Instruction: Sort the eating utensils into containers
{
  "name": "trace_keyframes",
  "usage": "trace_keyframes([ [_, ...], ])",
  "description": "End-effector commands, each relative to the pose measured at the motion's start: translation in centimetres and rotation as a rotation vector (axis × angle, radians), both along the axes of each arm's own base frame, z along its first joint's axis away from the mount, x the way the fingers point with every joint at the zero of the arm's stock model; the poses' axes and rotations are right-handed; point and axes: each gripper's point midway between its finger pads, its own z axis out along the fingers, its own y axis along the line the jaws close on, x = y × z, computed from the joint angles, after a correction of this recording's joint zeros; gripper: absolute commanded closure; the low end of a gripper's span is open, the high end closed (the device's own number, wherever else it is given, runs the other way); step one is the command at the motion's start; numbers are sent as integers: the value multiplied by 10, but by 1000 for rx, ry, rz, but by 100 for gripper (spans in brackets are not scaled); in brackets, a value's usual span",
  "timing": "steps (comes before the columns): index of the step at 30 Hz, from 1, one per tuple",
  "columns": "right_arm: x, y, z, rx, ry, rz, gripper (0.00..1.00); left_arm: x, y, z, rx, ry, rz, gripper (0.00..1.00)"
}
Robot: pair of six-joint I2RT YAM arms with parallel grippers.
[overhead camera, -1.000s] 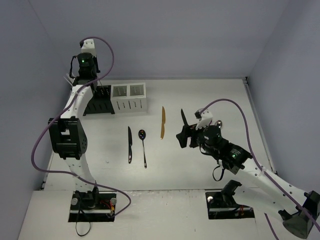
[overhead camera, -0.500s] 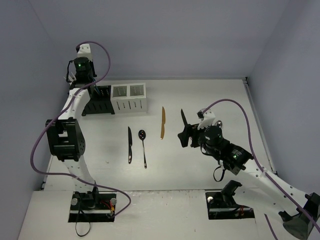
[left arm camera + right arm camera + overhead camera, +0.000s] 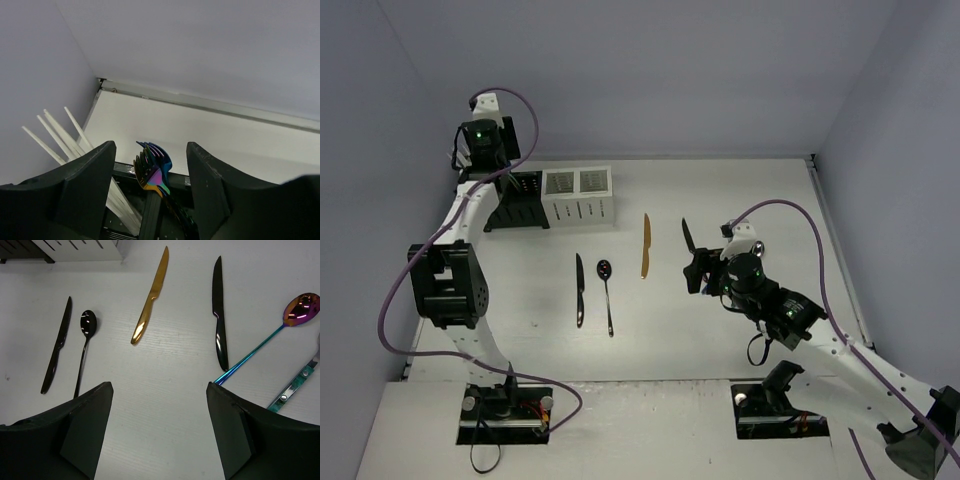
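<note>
Left gripper point(image 3: 150, 150): fingers spread, holding nothing, positioned over the black caddy point(image 3: 520, 203) in the upper left of the top view. The caddy holds pale chopsticks point(image 3: 60, 132) and iridescent forks point(image 3: 152, 172). The white caddy point(image 3: 578, 195) stands touching it on the right.

Right gripper point(image 3: 159, 390): fingers spread, holding nothing, above the table point(image 3: 760, 200).

Flat on the table:
- gold knife point(image 3: 150, 297)
- two black knives point(image 3: 218, 320) point(image 3: 56, 352)
- black spoon point(image 3: 85, 347)
- iridescent spoon point(image 3: 270, 337)

Gold knife point(image 3: 151, 292), black spoon point(image 3: 88, 321), iridescent forks point(image 3: 152, 170), white caddy point(image 3: 578, 195).
</note>
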Motion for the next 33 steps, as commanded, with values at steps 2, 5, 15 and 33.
trace_keyframes([
  [2,10,-7,3,20,-19,-80,27,-56,-29,87,-228,-92,-17,42],
  [5,12,-10,0,13,-10,-103,27,-101,-96,48,-313,102,-124,39],
  [15,9,-12,-4,24,9,-118,27,-228,-231,-77,-385,606,-359,38],
  [33,-4,-20,-1,90,12,-130,27,-268,-278,-204,-276,921,-274,68],
])
